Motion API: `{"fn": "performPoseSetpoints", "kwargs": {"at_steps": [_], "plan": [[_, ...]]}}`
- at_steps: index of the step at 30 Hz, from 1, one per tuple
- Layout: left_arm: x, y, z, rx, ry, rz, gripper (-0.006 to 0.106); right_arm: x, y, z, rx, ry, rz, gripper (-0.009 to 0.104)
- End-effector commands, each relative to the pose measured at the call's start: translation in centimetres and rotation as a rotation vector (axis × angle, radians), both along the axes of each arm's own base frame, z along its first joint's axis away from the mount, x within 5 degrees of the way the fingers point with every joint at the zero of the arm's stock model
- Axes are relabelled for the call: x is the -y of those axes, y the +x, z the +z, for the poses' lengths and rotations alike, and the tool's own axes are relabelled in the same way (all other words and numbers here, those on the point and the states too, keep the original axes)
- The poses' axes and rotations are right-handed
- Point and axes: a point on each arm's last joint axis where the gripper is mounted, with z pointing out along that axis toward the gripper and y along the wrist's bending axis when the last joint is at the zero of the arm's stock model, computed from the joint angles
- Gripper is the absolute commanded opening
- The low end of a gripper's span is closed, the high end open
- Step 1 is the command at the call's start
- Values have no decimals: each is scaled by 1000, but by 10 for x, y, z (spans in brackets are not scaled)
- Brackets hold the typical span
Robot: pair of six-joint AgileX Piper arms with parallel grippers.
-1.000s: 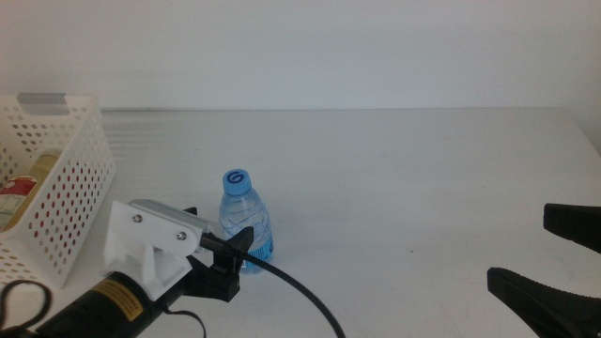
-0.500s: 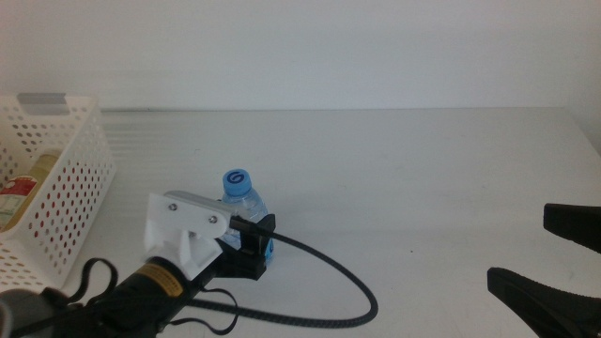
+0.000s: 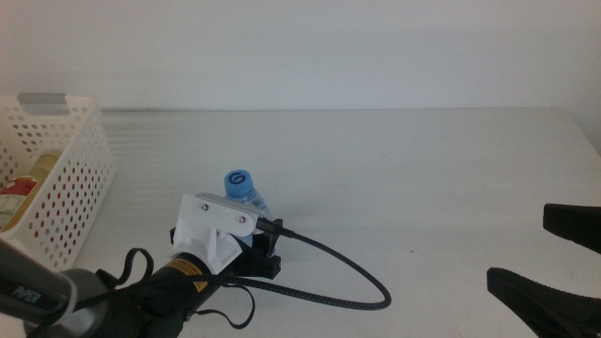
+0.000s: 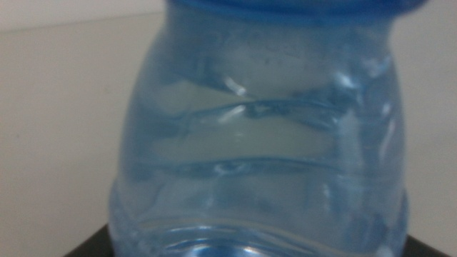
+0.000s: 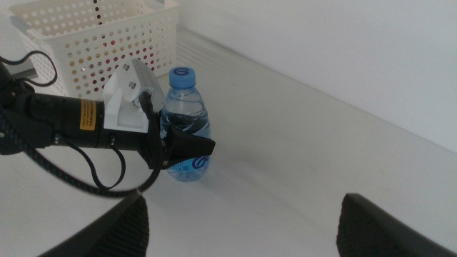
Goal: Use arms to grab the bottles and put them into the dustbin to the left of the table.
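Note:
A small clear water bottle (image 3: pixel 238 184) with a blue cap stands upright on the white table (image 3: pixel 404 160), left of centre. My left gripper (image 3: pixel 259 240) reaches it from the near left and is open, one dark jaw on each side of the bottle's lower body. The arm's white camera bracket (image 3: pixel 215 225) hides most of the bottle here. Up close, the bottle (image 4: pixel 257 143) fills the left wrist view. From the right wrist view, the bottle (image 5: pixel 187 121) sits between the left gripper's (image 5: pixel 184 147) jaws. My right gripper (image 3: pixel 516 244) waits open at the near right.
The white perforated dustbin (image 3: pixel 70 202) stands at the table's left edge, a little left of the bottle, and shows again as the dustbin (image 5: pixel 107 36) in the right wrist view. A yellow tea bottle (image 3: pixel 34 173) lies inside it. A black cable (image 3: pixel 347 277) loops over the table behind the left wrist.
The left arm has pushed forward and to the right, so its jaws now sit on both sides of the water bottle. The bottle and the right gripper have stayed put.

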Motion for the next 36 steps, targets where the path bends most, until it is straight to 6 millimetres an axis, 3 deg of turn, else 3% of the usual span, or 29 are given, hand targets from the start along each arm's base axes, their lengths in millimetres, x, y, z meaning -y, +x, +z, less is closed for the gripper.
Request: {"fn": "performPoseSetpoints", "kwargs": {"at_steps": [1, 5, 8, 17, 20, 28, 36], "plan": [[3, 3, 27, 95, -110, 6, 41, -1, 0, 15, 86, 52, 9, 76], [1, -2, 39, -1, -125, 17, 11, -1, 0, 15, 86, 52, 9, 76], [-3, -9, 58, -37, -115, 14, 1, -1, 0, 15, 86, 52, 9, 76], [-22, -44, 123, -138, -84, -7, 0, -1, 0, 15, 86, 52, 9, 76], [-30, -47, 141, -238, -29, 9, 0, -1, 0, 15, 86, 52, 9, 76], [-45, -32, 188, -393, 155, 51, -1, -1, 0, 15, 86, 52, 9, 76], [-81, -2, 210, -553, 320, 136, -5, -1, 0, 15, 86, 52, 9, 76]]}}
